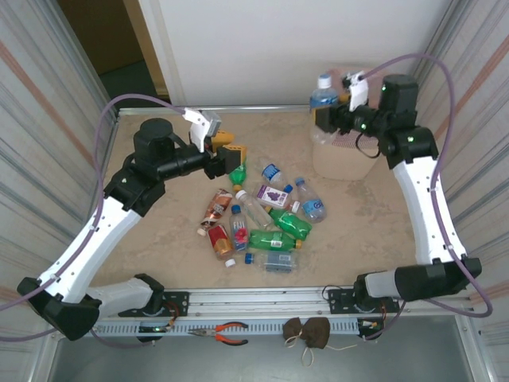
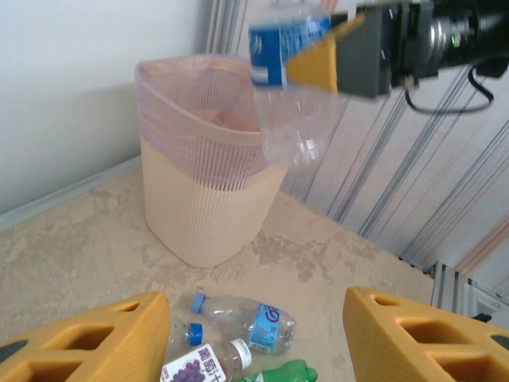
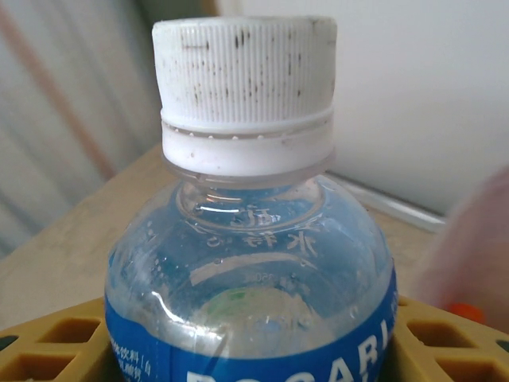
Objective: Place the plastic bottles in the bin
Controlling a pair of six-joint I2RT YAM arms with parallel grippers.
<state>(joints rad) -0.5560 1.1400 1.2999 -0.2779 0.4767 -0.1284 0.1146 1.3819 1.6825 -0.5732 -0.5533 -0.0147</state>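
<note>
The right pincer (image 1: 330,118) is gripping a blue-labelled bottle (image 1: 322,94) by its body, cap up, and holding it at the left rim of the bin (image 1: 343,159), far right on the tabletop (image 1: 159,231). The drop appears to be the step in hand. Next, the bottle likely needs carrying a little further right, over the bin's mouth, before the fingers part. The left pincer (image 1: 231,153) is hanging wide and empty over the far-left edge of the pile (image 1: 262,219), which is lying mid-tabletop, awaiting picking.
</note>
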